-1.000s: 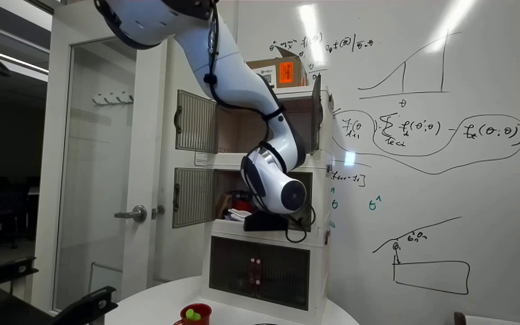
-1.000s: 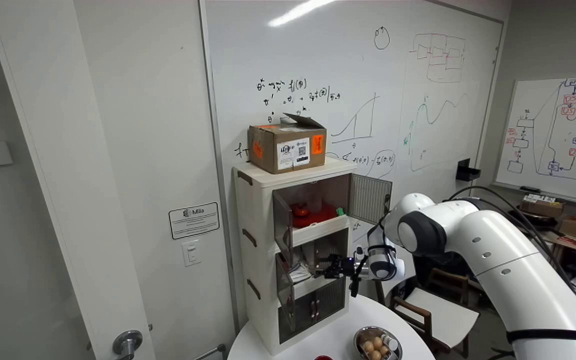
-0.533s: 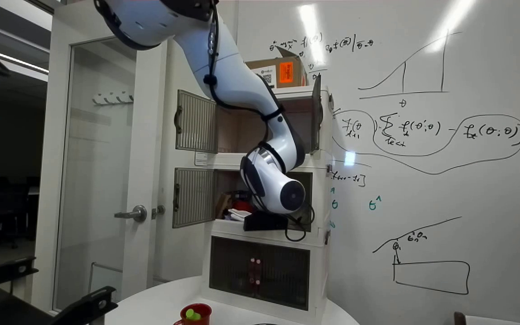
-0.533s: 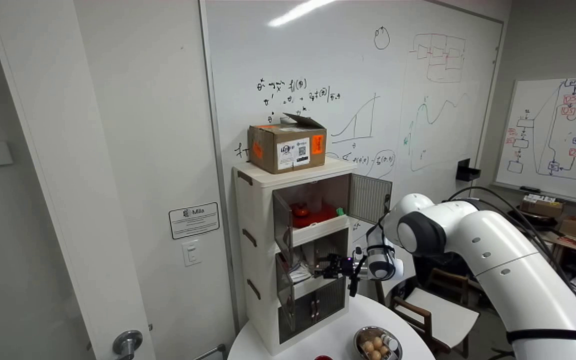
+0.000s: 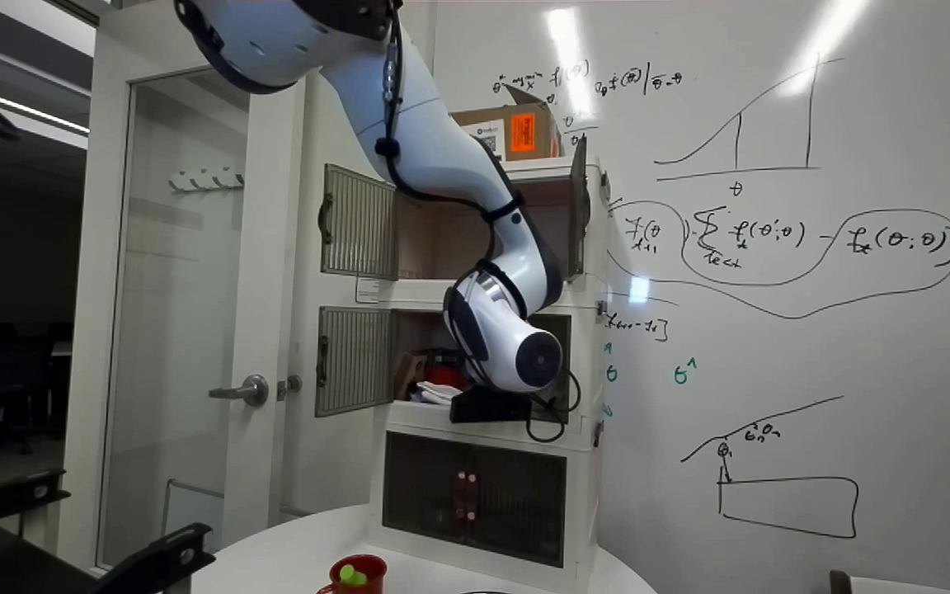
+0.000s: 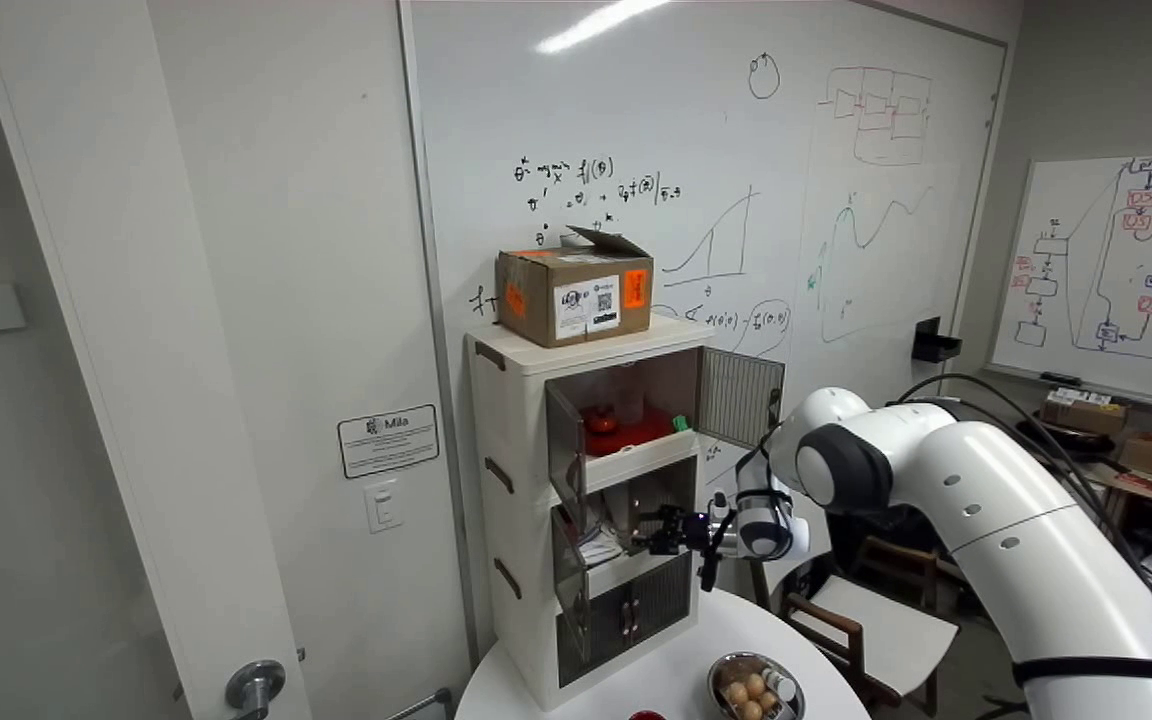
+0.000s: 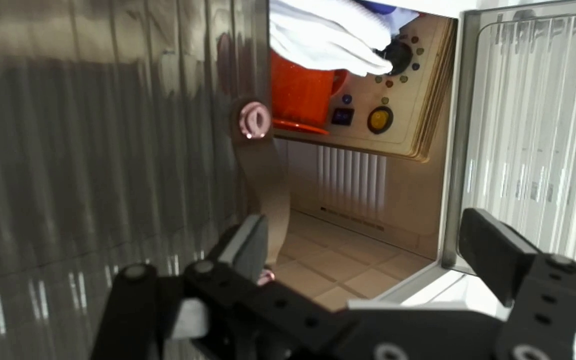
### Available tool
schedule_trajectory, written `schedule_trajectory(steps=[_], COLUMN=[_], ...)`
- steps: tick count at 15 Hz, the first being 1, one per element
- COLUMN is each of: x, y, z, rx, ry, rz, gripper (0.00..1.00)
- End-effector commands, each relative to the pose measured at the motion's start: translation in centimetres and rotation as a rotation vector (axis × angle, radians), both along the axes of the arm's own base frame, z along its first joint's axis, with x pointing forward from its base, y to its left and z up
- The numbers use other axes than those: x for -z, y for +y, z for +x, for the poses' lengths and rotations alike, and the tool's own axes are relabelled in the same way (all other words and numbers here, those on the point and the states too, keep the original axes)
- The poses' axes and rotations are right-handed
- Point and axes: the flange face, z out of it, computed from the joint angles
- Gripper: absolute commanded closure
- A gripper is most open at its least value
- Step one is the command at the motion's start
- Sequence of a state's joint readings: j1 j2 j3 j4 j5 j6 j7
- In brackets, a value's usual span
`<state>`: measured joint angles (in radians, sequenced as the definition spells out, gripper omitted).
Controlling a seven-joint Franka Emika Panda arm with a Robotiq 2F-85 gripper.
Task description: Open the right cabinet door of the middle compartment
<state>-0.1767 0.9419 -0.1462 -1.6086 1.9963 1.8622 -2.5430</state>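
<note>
Middle compartment (image 5: 417, 415): left door (image 7: 538, 150) open at 3 o'clock in wrist view; right door (image 7: 118, 150) at 9 looks shut, goal not met. Hand (image 7: 363, 232) spread, one finger (image 7: 252, 241) near its handle (image 7: 274, 195), contact unclear. Remaining, probably: hook handle, swing door out.

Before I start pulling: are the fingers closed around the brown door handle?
No, the wrist view shows the fingers wide apart, not closed around the brown door handle.

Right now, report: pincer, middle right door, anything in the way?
Pincer open, nothing held. Middle right door looks shut, handle near one finger, contact unclear. Arm may block its swing.
</note>
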Motion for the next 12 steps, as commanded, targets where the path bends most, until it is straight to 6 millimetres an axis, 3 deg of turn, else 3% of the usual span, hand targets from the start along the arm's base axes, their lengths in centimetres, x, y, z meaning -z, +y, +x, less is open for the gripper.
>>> schedule_trajectory(steps=[1, 5, 12], x=[-0.1, -0.2, 1.4], y=[-1.3, -1.2, 2.0], z=[0.9, 1.3, 1.2], rx=[0.050, 0.055, -0.003], ry=[-0.042, -0.050, -0.030], rz=[-0.009, -0.006, -0.014], gripper=[0.00, 0.00, 0.00])
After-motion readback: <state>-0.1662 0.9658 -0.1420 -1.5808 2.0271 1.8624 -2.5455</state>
